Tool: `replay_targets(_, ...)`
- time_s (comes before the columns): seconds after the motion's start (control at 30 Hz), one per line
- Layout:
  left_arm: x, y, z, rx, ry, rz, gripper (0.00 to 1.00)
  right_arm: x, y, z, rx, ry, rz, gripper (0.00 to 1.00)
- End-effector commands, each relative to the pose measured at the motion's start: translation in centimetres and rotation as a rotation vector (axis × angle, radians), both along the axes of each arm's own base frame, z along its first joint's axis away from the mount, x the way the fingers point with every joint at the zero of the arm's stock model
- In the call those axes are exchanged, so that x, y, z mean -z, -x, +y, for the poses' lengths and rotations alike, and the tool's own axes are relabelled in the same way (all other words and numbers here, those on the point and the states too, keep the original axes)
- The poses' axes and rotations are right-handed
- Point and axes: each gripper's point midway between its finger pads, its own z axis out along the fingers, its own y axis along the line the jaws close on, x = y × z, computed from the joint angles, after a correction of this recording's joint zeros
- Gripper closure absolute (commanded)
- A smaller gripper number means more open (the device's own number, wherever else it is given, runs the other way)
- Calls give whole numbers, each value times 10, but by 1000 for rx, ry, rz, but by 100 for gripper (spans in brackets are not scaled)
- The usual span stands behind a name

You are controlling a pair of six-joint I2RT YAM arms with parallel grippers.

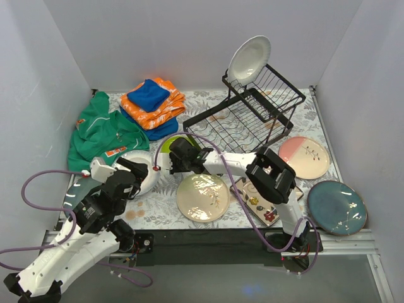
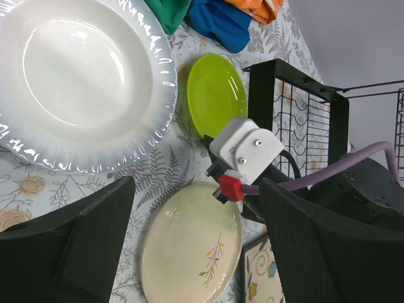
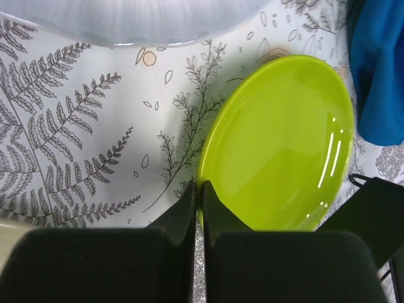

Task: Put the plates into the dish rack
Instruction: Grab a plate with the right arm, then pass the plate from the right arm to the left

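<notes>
My right gripper (image 3: 201, 189) is shut on the near rim of the small lime green plate (image 3: 284, 145), which lies on the fern-print cloth left of the dish rack (image 1: 252, 110). In the top view that gripper (image 1: 172, 156) reaches left across the table to the lime plate (image 1: 168, 142). A white plate (image 1: 249, 58) stands in the rack's upper section. My left gripper (image 2: 196, 246) hangs open over a second white plate, with the cream-green floral plate (image 2: 189, 252) beside it. The left gripper (image 1: 136, 170) holds nothing.
A pink-and-cream plate (image 1: 304, 157), a dark teal plate (image 1: 336, 207) and a square flowered plate (image 1: 259, 203) lie at the right. Folded orange and blue cloths (image 1: 151, 101) and a green garment (image 1: 101, 129) sit at the back left. Grey walls enclose the table.
</notes>
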Motion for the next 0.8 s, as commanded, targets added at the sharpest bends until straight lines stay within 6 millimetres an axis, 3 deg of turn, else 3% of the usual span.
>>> replay_targets(0.0,-4,-3,-8,-72,201,-25,21,-37,17,4,24,-114,80,99)
replay_targets(0.27,-1,-10,-25,-86,328,-19,18,-81,38,12,5,-251,159,99)
replay_targets(0.77,18,-43,-61,-120,421,32,13,-108,55,-5,8,-354,234,99)
